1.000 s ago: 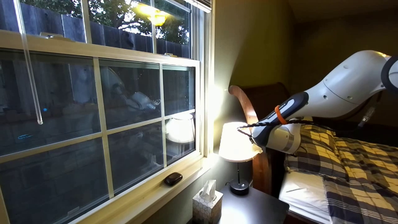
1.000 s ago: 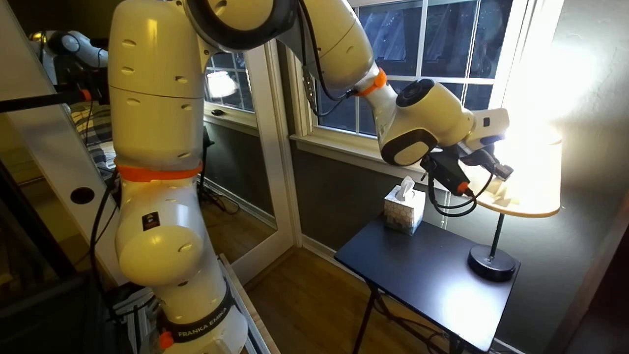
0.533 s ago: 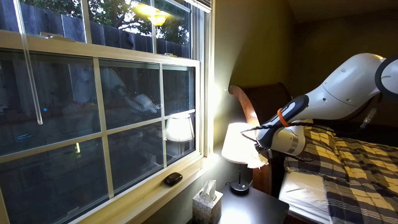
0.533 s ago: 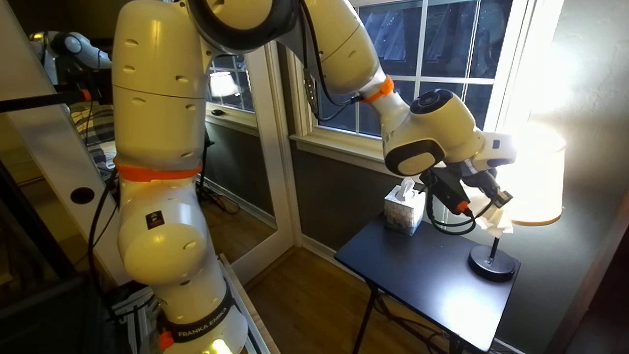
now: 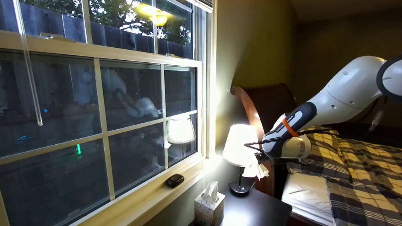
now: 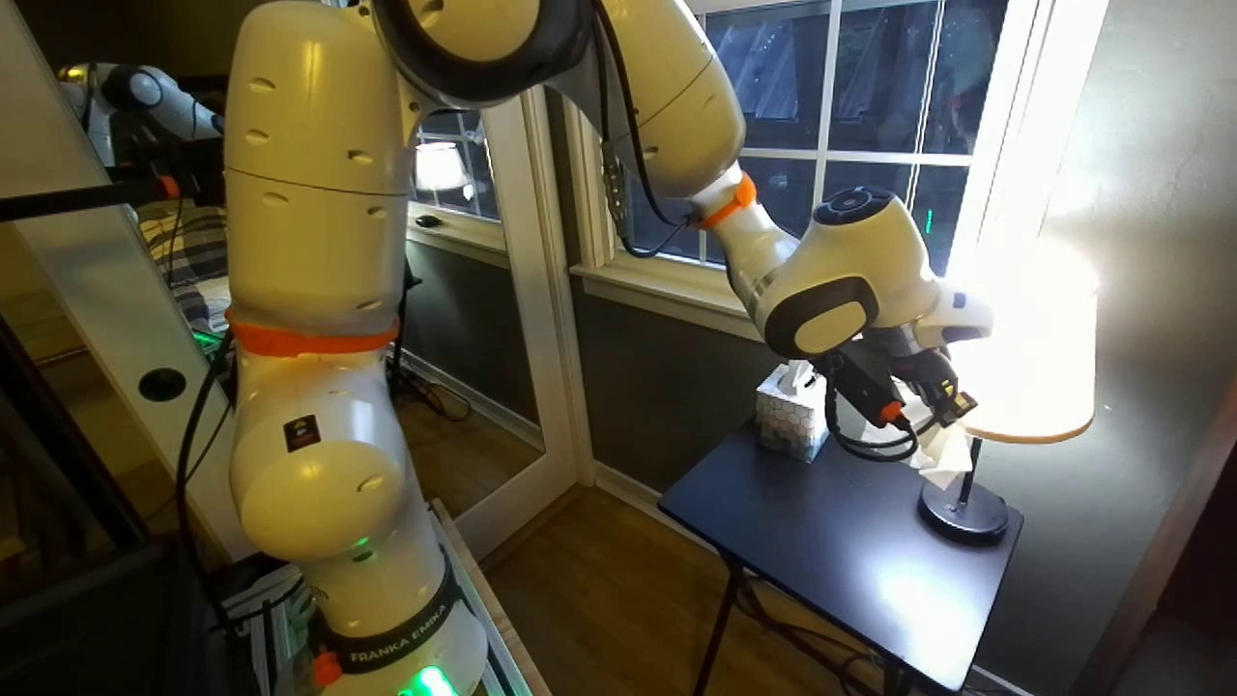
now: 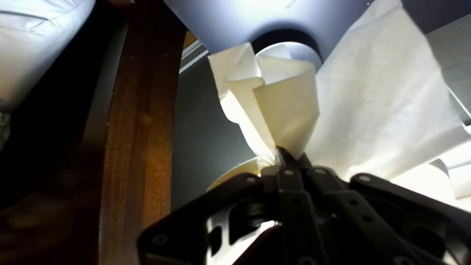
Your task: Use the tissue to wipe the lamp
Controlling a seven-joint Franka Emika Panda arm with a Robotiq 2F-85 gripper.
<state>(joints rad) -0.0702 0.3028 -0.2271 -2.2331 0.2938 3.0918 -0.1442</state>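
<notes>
The lamp (image 5: pixel 237 144), with a glowing conical shade, stands upright on the side table; it also shows in an exterior view (image 6: pixel 1039 367). In the wrist view its dark base (image 7: pixel 283 35) is partly hidden behind paper. My gripper (image 5: pixel 260 156) is shut on the tissue, beside the shade's lower edge; it also shows in an exterior view (image 6: pixel 959 406) and the wrist view (image 7: pixel 292 158). The crumpled white tissue (image 5: pixel 257 172) hangs from the fingertips, below the rim and near the stem (image 6: pixel 947 454). It spreads wide in the wrist view (image 7: pixel 382 92). I cannot tell whether it touches the lamp.
A tissue box (image 6: pixel 792 420) stands on the dark side table (image 6: pixel 821 522). The window sill (image 5: pixel 138 204) runs alongside and bears a dark object (image 5: pixel 175 180). A wooden headboard (image 5: pixel 248 103) and the bed (image 5: pixel 361 175) are close by the lamp. A cable loops under the wrist.
My gripper has moved down along the shade, then slightly away from it. The tissue has come from in front of the shade to below its rim. The lamp has shifted slightly.
</notes>
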